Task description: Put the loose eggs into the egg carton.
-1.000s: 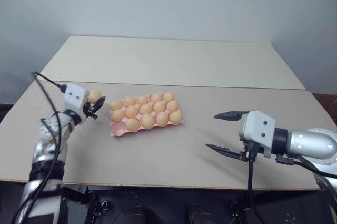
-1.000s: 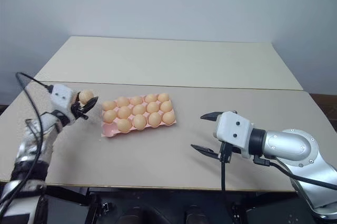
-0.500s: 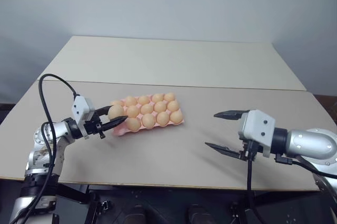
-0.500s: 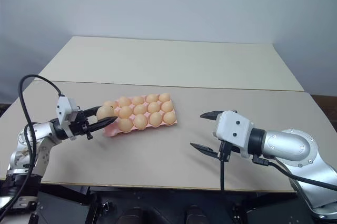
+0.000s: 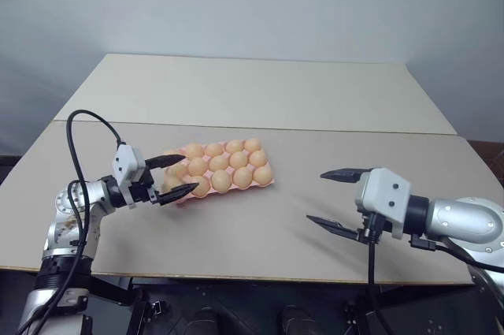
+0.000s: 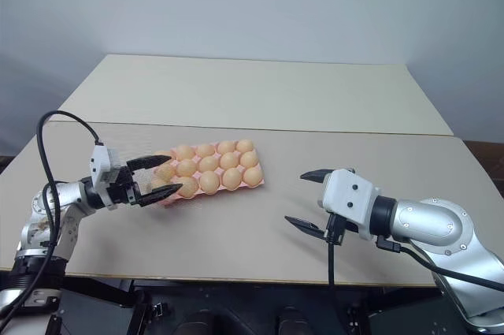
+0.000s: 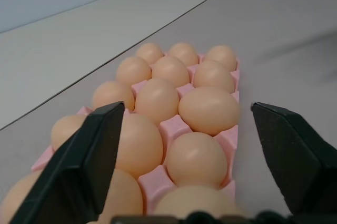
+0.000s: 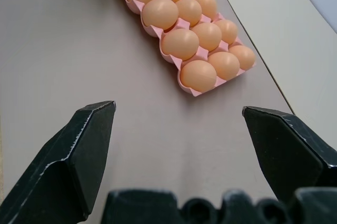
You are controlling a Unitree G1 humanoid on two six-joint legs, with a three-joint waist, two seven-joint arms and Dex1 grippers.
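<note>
The egg carton point(image 5: 219, 169) lay on the table point(image 5: 260, 217), and all places below are given from this carton. Its cups looked full with pale eggs point(image 7: 209, 110); I could see no egg lying loose on the table around it.

The left gripper point(image 5: 168, 176) was at the carton's left end, with its two black fingers point(image 7: 99, 145) apart and holding nothing. One finger stood on each side of the last egg point(image 6: 161, 181) there, which sat low in the corner cup. The right gripper point(image 5: 340, 198) hung well apart from the carton, on its right side and nearer to the robot, fingers spread wide and also empty.

I judge the eggs to be light, smooth and easy to crack, so they could slip from hard fingers. It would be best to take one across its widest part with only gentle pressure. The thin carton probably bends, so it should be supported from below, not pulled by one edge.
</note>
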